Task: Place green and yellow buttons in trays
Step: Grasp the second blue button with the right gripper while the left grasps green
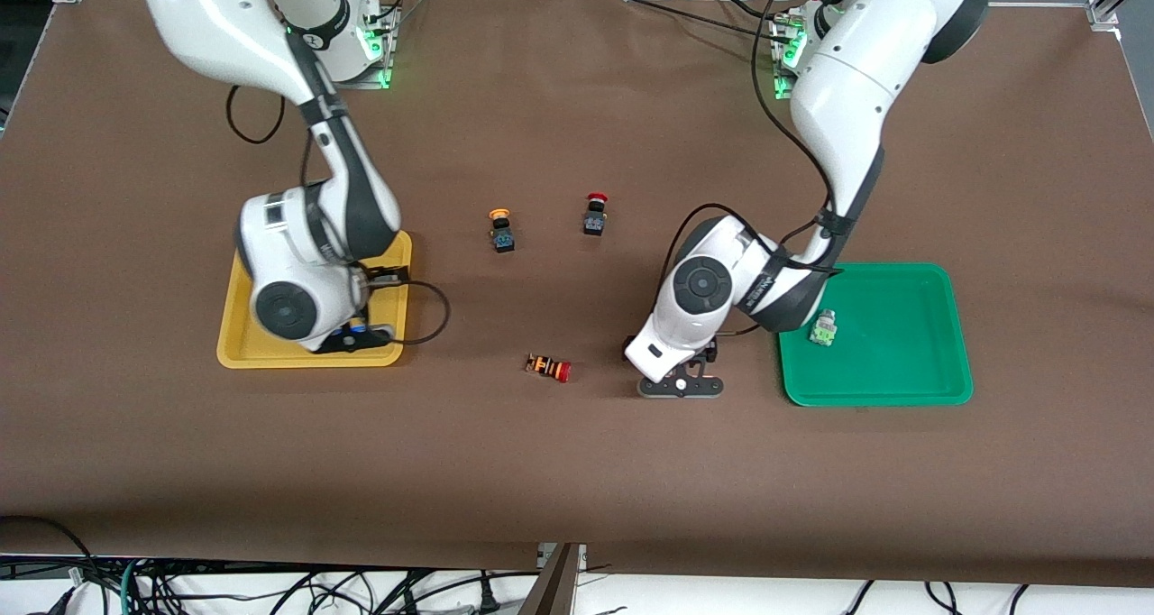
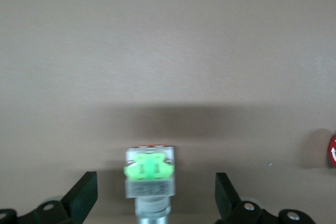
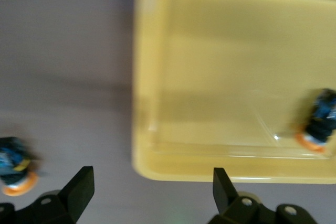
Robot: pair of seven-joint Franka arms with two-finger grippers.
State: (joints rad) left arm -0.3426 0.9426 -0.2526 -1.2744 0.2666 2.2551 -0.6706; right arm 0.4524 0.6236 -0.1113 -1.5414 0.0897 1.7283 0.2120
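Green-faced whitish-grey switch point(image 2: 149, 178) lies on the brown table between the left gripper's point(image 1: 682, 386) wide-open fingers point(image 2: 83, 195), untouched by either, just beside the shallow green plastic tray point(image 1: 902, 390). A second green-faced switch point(image 1: 822, 326) lies inside that tray. The right gripper point(image 1: 359, 337) hangs over the shallow yellow plastic tray point(image 3: 210, 51), jaws spread wide and holding nothing; a black switch with an orange-yellow cap point(image 3: 318, 120) seems to lie in that tray, though it is blurred. Another yellow-capped black switch point(image 1: 501, 229) stands mid-table, beside a red-capped black switch point(image 1: 595, 214). An orange-bodied, red-capped switch point(image 1: 550, 367) lies nearer the front camera.
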